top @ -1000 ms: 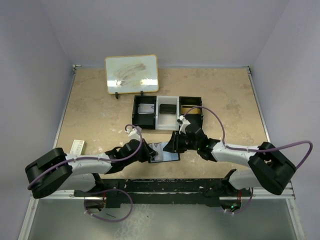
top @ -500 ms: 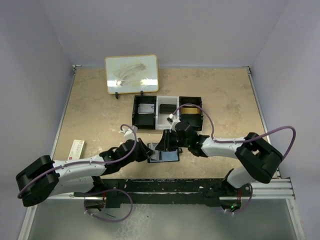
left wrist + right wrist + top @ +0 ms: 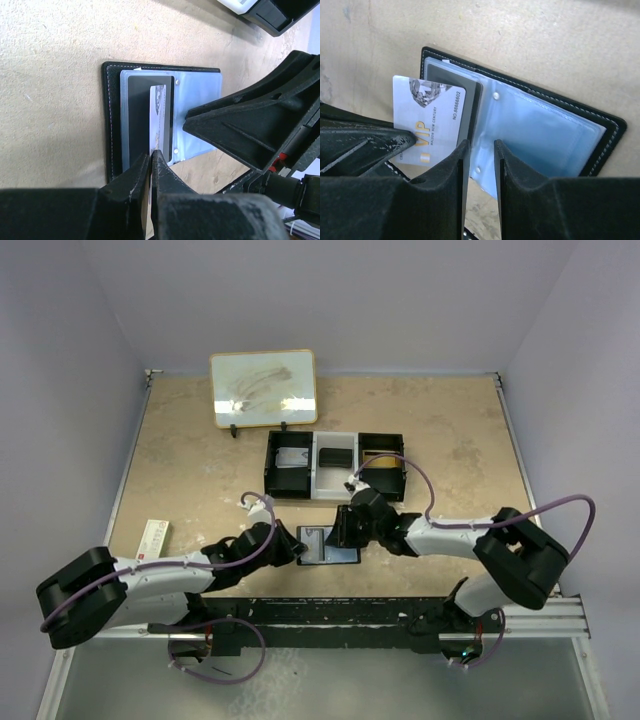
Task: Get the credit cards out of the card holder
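Observation:
The black card holder [image 3: 338, 546] lies open on the table, its blue-grey sleeves [image 3: 540, 135] up. It also shows in the left wrist view [image 3: 111, 115]. A white VIP card [image 3: 427, 120] sticks partly out of its left side; it also shows in the left wrist view [image 3: 159, 115]. My left gripper [image 3: 150, 156] is shut on that card's edge. My right gripper [image 3: 479, 146] stands with its jaws a little apart, fingertips down on the sleeves at the fold, holding nothing. In the top view the left gripper [image 3: 292, 545] and the right gripper [image 3: 343, 532] flank the holder.
A black-and-white three-compartment tray [image 3: 275, 445] stands just behind the holder. A framed whiteboard [image 3: 264, 388] stands at the back. A small white packet [image 3: 153, 535] lies at the left edge. The arms' base rail [image 3: 350, 612] runs along the near edge.
The right gripper swung left over the holder, then back a little right. The holder has settled flat. The left arm has drawn back a little at the holder's left side.

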